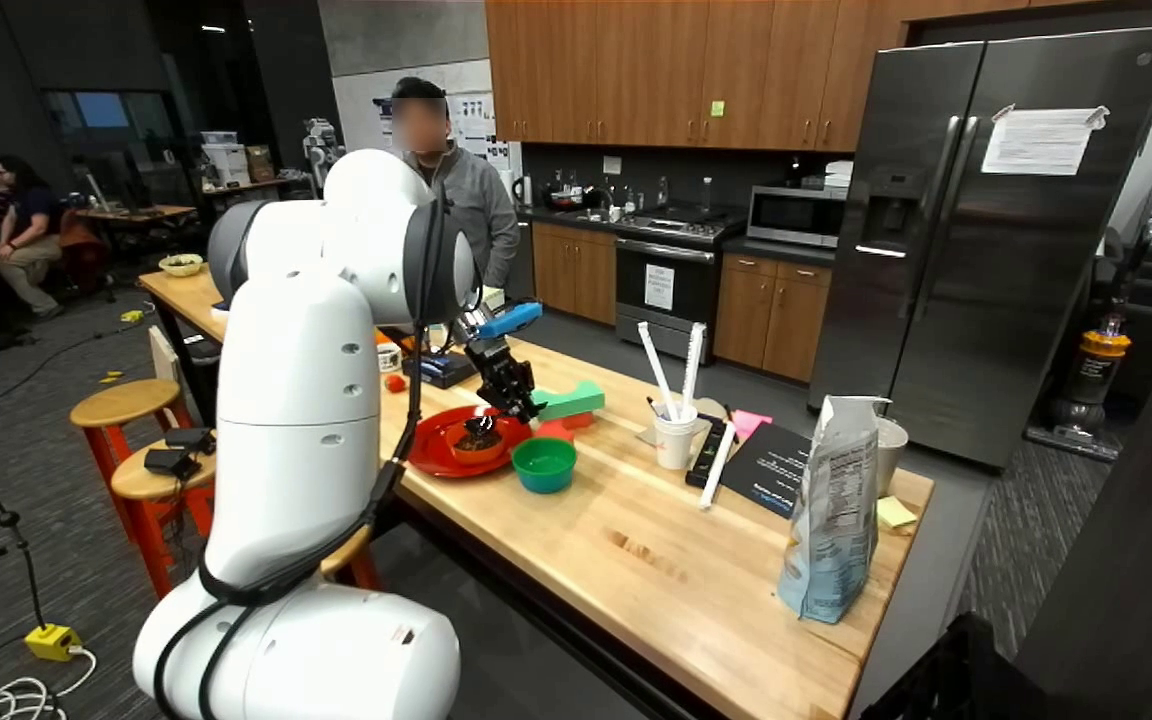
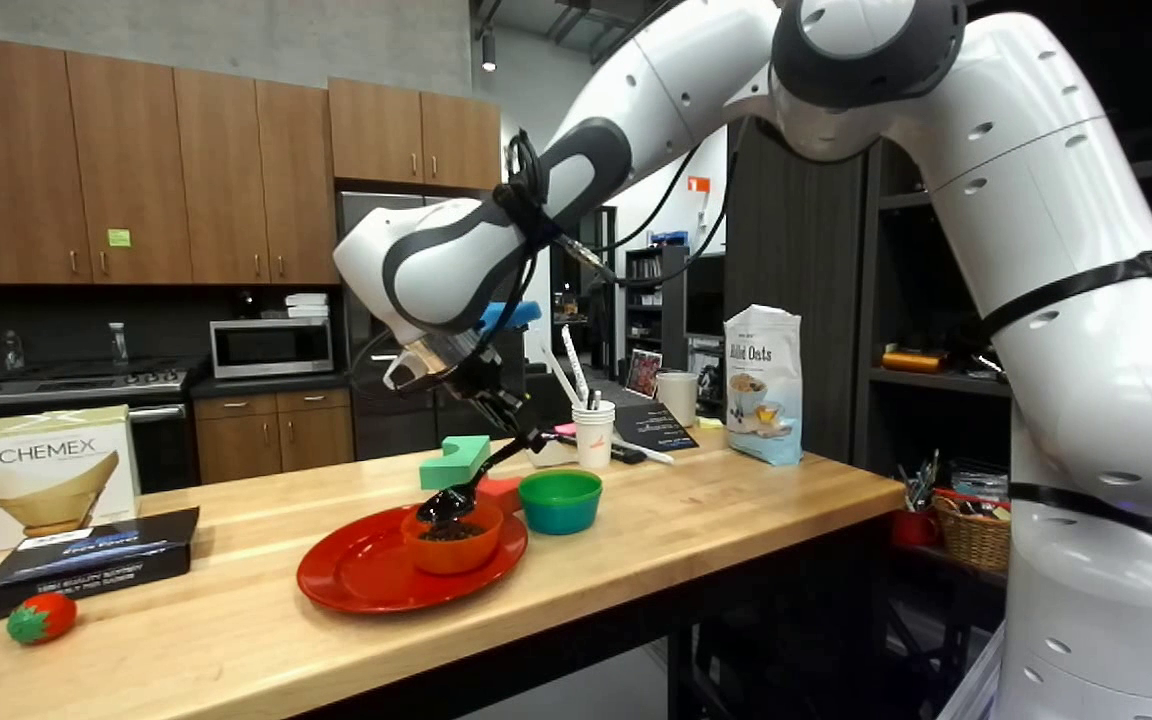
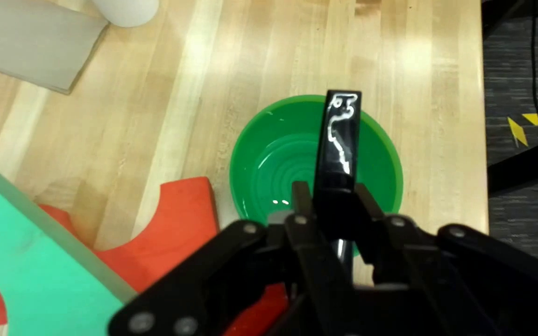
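Observation:
My gripper (image 3: 332, 200) is shut on the handle of a black spoon (image 3: 337, 140), which slants down from the fingers. In an exterior view the spoon's dark head (image 2: 446, 503) sits at the mouth of an orange bowl (image 2: 456, 553) with dark bits in it. Whether the head touches those bits I cannot tell. The orange bowl stands on a red plate (image 2: 356, 577), seen in both exterior views. Beside the plate is a green bowl (image 2: 561, 503); in the wrist view this green bowl (image 3: 269, 163) lies below the handle end and looks empty.
A green block (image 1: 571, 400) rests on red blocks (image 3: 175, 233) behind the bowls. Farther along stand a paper cup (image 1: 674, 442) with straws and an oats bag (image 1: 831, 520). A Chemex box (image 2: 51, 470), black box (image 2: 91, 560) and toy strawberry (image 2: 42, 617) lie beyond the plate.

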